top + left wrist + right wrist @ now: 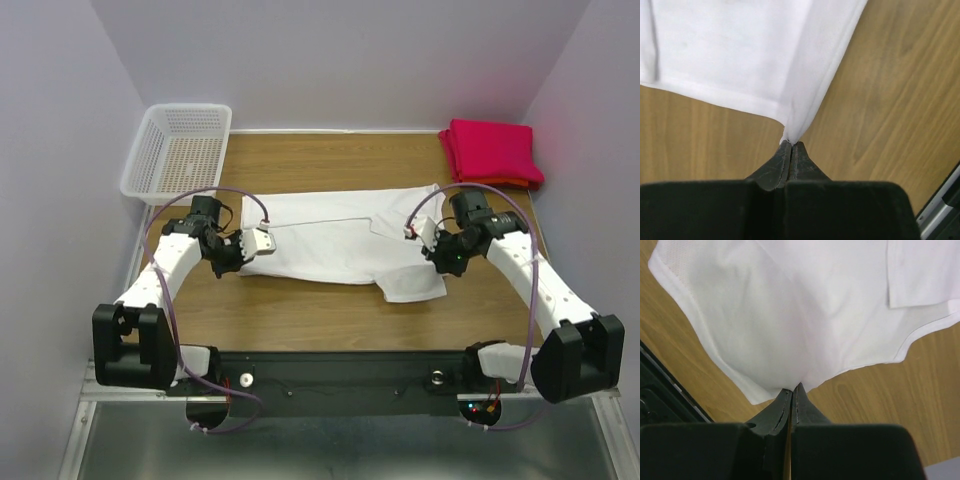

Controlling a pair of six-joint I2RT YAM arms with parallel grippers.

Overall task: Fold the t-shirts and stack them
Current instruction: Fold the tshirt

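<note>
A white t-shirt (335, 245) lies spread across the middle of the wooden table, lying sideways. My left gripper (248, 249) is shut on its left hem corner; the left wrist view shows the cloth (765, 60) pinched at the fingertips (791, 144). My right gripper (428, 246) is shut on the shirt's right edge near a sleeve; the right wrist view shows the white cloth (790, 315) caught between the fingertips (794, 388). A stack of folded red and pink t-shirts (492, 152), with an orange-red one at the bottom, sits at the far right corner.
A white plastic lattice basket (180, 150) stands at the far left corner. Walls close in the table on the left, back and right. The black front rail (330, 370) runs between the arm bases.
</note>
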